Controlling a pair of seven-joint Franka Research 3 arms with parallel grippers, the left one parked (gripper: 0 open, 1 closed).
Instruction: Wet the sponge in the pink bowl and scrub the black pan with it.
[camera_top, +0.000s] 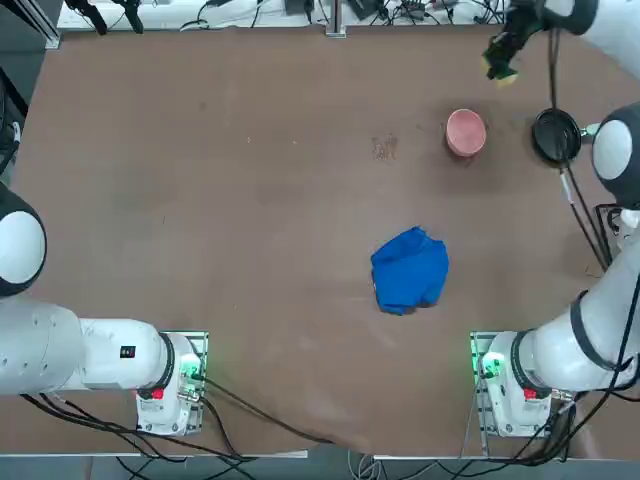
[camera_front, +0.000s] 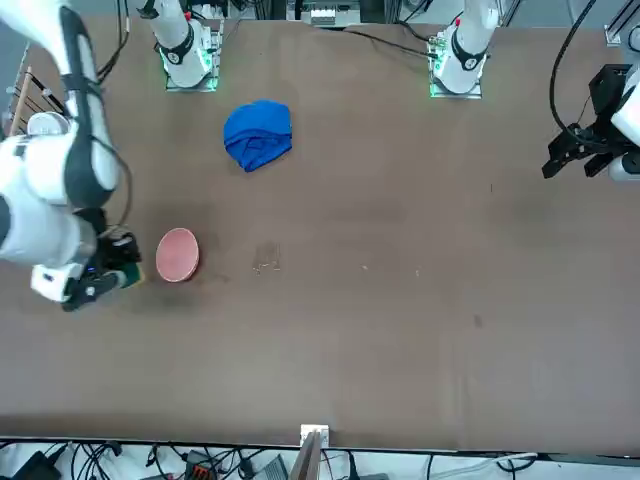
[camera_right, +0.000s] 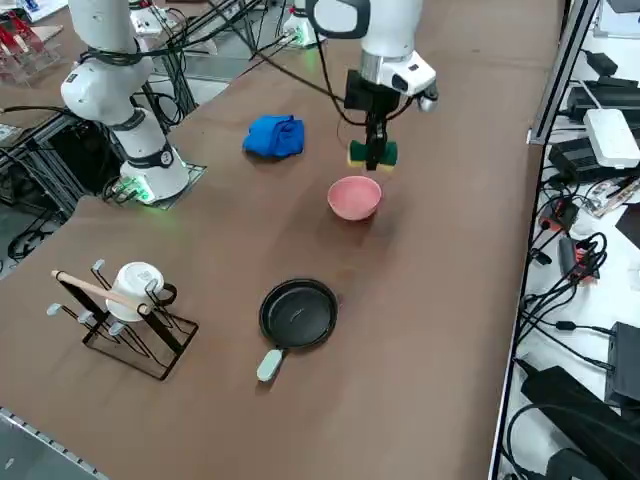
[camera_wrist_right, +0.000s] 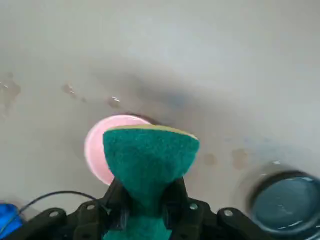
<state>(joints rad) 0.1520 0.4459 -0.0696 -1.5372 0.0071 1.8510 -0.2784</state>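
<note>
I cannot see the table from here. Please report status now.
Right gripper shut on sponge, in the air beside bowl. Pan apart, untouched. Blue cloth lies clear of the path.

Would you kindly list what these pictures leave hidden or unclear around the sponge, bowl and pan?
- Round pale-pink bowl: whether it holds water is not visible; in the wrist view the green-and-yellow sponge covers part of it.
- Round black frying pan: blurred in the wrist view; absent from the front view.
- Right gripper: the sponge hides the tips of its shut jaws in the wrist view.
</note>
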